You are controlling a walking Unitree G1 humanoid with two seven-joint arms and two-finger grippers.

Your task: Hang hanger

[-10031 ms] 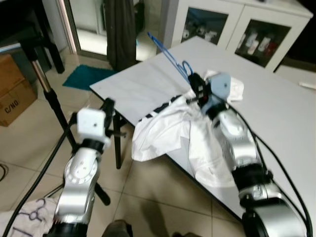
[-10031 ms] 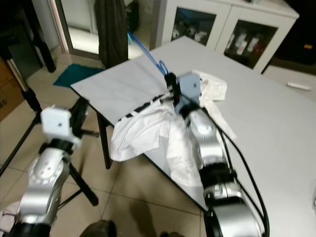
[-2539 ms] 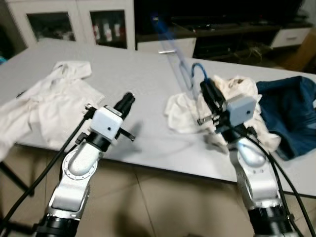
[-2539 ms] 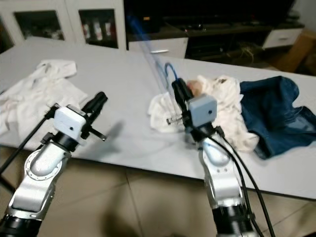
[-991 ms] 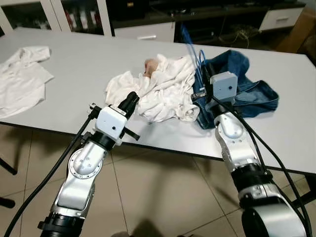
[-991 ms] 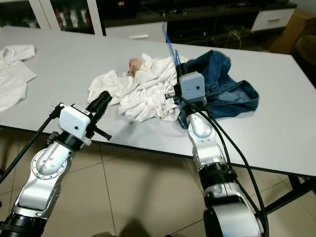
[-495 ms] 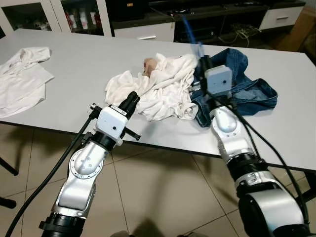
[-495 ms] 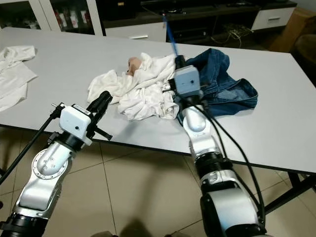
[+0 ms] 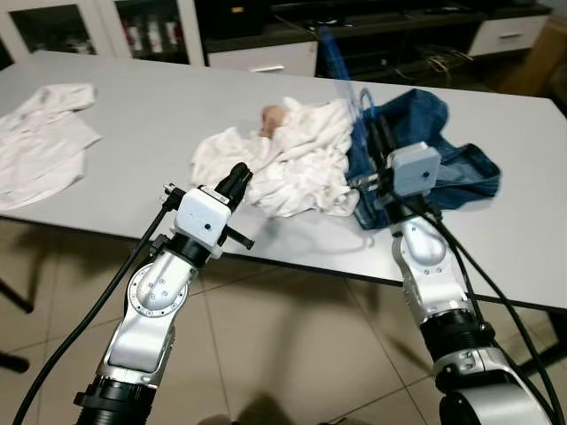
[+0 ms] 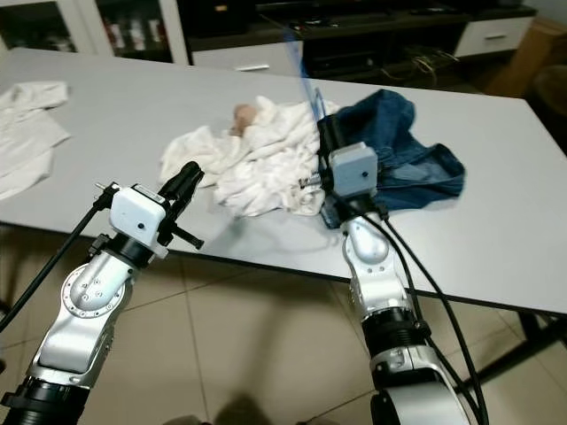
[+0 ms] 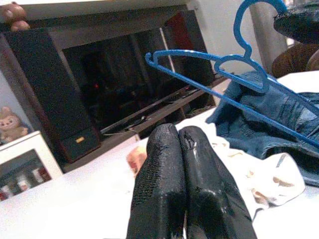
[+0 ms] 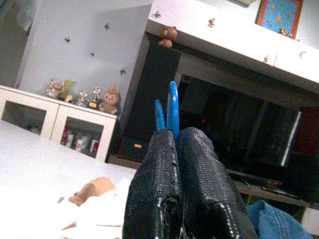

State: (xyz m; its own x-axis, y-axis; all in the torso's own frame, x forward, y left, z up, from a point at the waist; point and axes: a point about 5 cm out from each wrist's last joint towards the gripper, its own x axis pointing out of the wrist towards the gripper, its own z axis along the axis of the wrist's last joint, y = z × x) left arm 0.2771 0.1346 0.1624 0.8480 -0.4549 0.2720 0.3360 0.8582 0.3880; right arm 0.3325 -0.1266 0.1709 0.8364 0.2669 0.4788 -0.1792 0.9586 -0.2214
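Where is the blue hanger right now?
The blue hanger is pinched in the right claw, held up above the table's right half, over the white clothes pile and jeans.

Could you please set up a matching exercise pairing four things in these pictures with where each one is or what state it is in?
Things:
1. thin blue plastic hanger
2. crumpled blue denim garment
3. flat white shirt
4. left tool

Places or states:
A. spread out at the table's far left
B. shut, holding nothing
C. clamped in the right tool
D. beside the white cloth heap, on its right

Pairs: 1-C, 2-D, 3-A, 4-B
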